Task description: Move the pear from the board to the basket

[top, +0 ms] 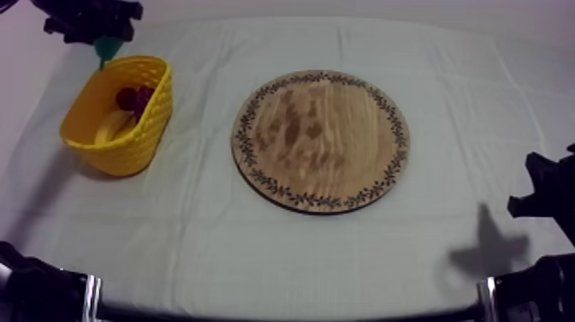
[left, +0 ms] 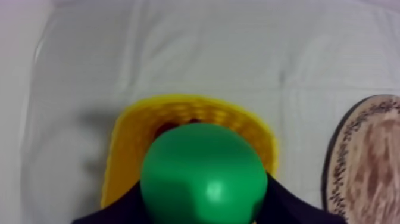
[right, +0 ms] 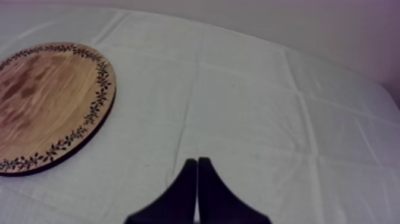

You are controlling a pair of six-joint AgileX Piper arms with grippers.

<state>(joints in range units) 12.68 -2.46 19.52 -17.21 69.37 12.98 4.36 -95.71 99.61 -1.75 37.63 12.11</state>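
My left gripper (top: 106, 43) hangs above the far rim of the yellow basket (top: 147, 120), shut on the green pear (top: 108, 49). In the left wrist view the pear (left: 202, 176) sits large between my black fingers (left: 297, 202), with the basket (left: 128, 128) right below it. Inside the basket lie a banana (top: 111, 127) and a bunch of dark grapes (top: 134, 98). The round wooden board (top: 321, 140) lies bare in the middle of the table. My right gripper (right: 197, 164) is shut on nothing, its fingers together over the cloth beside the board (right: 50, 104).
My right arm (top: 543, 195) hovers above the right edge of the table. Parts of both arms (top: 43, 291) cross the near edge. Bare cloth stretches between basket and board and to the board's right.
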